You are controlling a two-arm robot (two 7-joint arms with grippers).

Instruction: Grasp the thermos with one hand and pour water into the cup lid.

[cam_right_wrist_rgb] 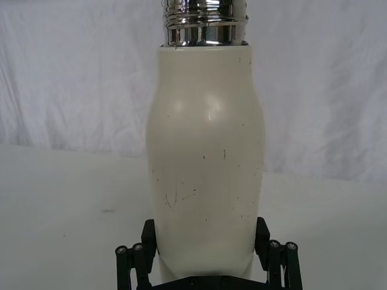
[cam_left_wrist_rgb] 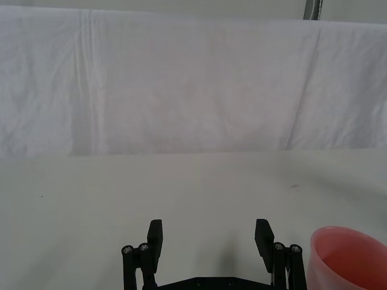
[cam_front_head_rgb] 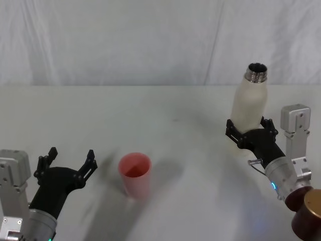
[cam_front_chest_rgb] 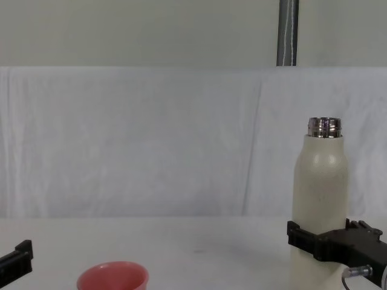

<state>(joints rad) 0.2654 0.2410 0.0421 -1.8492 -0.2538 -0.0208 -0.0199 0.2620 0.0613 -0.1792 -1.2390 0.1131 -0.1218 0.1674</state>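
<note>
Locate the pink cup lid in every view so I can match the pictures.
Head view: cup lid lower centre, right of the open left hand.
Left wrist view: cup lid at the lower right corner, beside the hand's fingers.
Right wrist view: not in it.
Chest view: cup lid at the bottom edge, left of centre.
Shared landmark: the white backdrop cloth behind the table.

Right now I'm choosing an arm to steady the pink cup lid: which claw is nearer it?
Left. The open left claw sits just beside the cup lid; the right claw, open around the thermos, is much farther away.
</note>
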